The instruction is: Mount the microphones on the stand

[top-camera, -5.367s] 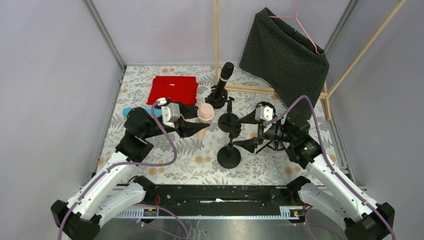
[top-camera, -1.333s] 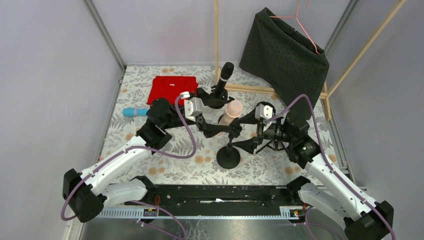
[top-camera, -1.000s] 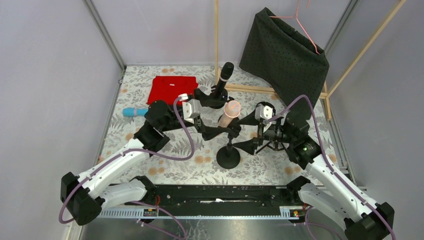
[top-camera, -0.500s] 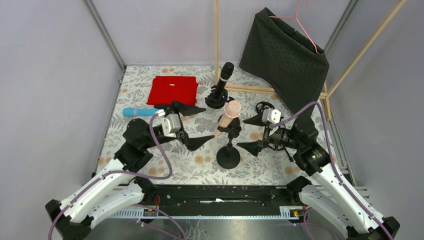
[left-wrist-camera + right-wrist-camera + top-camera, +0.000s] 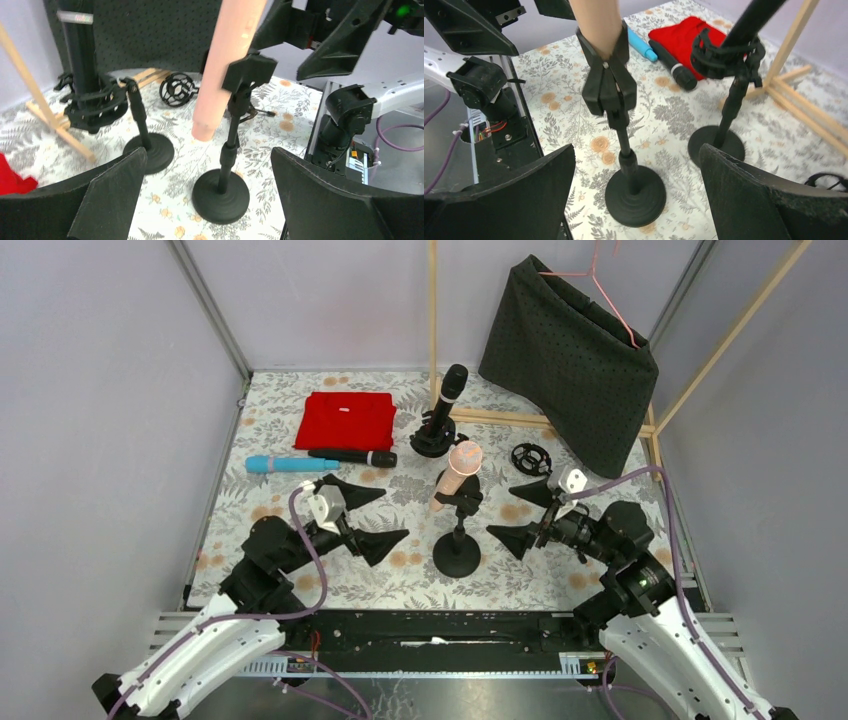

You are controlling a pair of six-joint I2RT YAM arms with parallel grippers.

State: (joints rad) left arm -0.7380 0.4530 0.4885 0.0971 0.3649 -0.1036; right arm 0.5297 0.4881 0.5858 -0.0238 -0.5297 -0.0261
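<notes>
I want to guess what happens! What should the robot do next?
Probably the left hand should reach toward the black microphone lying by the red cloth. That hand is open and empty, and the pink microphone is already clipped in its stand.

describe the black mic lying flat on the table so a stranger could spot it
Find the red cloth at the far left of the floral table. Just in front of its near edge lies the black microphone, beside a light blue microphone. It is the only black one lying flat; the other black microphone stands upright in a stand.
</notes>
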